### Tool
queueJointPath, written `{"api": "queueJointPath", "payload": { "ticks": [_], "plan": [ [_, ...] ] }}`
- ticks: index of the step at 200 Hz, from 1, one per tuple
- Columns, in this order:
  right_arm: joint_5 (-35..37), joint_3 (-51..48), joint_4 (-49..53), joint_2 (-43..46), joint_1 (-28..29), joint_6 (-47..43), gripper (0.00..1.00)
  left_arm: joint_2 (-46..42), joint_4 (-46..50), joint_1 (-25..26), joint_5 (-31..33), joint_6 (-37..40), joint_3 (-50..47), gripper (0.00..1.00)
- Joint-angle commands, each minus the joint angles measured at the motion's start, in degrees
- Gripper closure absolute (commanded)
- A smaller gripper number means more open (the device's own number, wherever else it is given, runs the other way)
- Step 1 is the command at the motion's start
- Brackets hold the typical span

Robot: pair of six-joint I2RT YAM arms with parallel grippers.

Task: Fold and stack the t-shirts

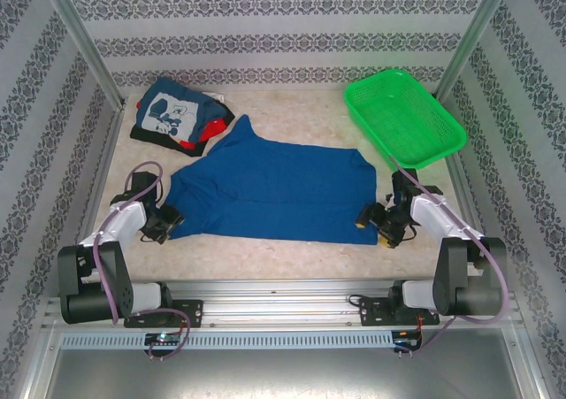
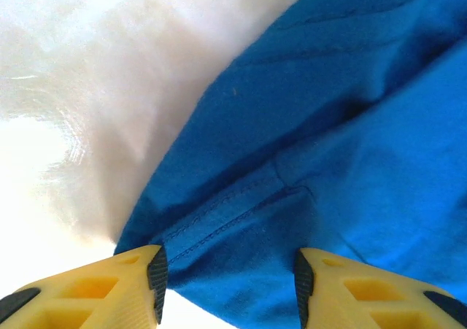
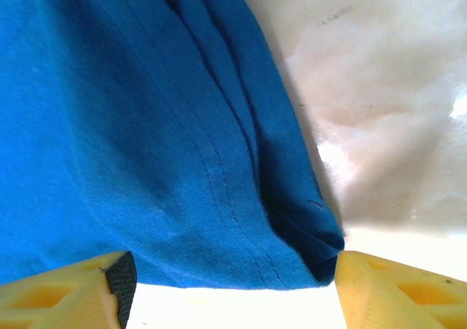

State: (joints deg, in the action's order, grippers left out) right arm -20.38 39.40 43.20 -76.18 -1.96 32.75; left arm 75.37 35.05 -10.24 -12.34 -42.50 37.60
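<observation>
A royal-blue t-shirt (image 1: 274, 191) lies spread across the middle of the table, one sleeve pointing to the back left. My left gripper (image 1: 168, 222) sits at its near left corner. In the left wrist view the stitched hem of the blue shirt (image 2: 328, 161) lies between the spread jaws of the left gripper (image 2: 228, 285). My right gripper (image 1: 371, 219) sits at the near right corner. There the blue shirt's hem (image 3: 131, 125) lies between the wide-apart jaws of the right gripper (image 3: 233, 285). A folded navy t-shirt (image 1: 177, 116) with a white graphic tops a pile at the back left, with red and black cloth under it.
A green mesh basket (image 1: 402, 116) stands at the back right, close behind the right arm. Patterned walls and metal posts close in the table on three sides. Bare tabletop (image 1: 292, 257) runs between the shirt's near edge and the arm bases.
</observation>
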Motion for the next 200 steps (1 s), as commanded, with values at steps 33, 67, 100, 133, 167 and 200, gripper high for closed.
{"api": "queueJointPath", "payload": {
  "ticks": [33, 67, 100, 133, 167, 200],
  "plan": [
    [1.09, -2.48, -1.65, 0.04, 3.71, 3.73, 0.38, 1.95, -2.87, -0.66, 3.49, 0.64, -1.56, 0.70],
    [3.98, -3.36, -3.23, -2.93, 3.89, 6.01, 0.70, 1.17, -1.65, -2.14, 5.63, 1.65, -2.24, 0.93],
    [6.16, -2.97, -0.85, -1.01, 4.07, 6.71, 0.86, -2.32, 1.46, -4.91, 6.67, 3.34, -2.47, 0.95],
    [6.87, -4.52, 2.03, 2.57, 4.15, 7.53, 0.89, -4.37, 3.07, -5.80, 7.05, 3.66, -3.59, 0.95],
    [7.04, -5.12, 3.94, 4.20, 4.77, 8.20, 0.81, -6.94, 6.27, -6.41, 8.78, 3.43, -4.38, 0.95],
    [7.08, -1.98, 9.02, 7.90, 6.43, 8.16, 0.56, -10.43, 10.11, -6.46, 10.43, 2.97, -1.22, 0.64]
  ]
}}
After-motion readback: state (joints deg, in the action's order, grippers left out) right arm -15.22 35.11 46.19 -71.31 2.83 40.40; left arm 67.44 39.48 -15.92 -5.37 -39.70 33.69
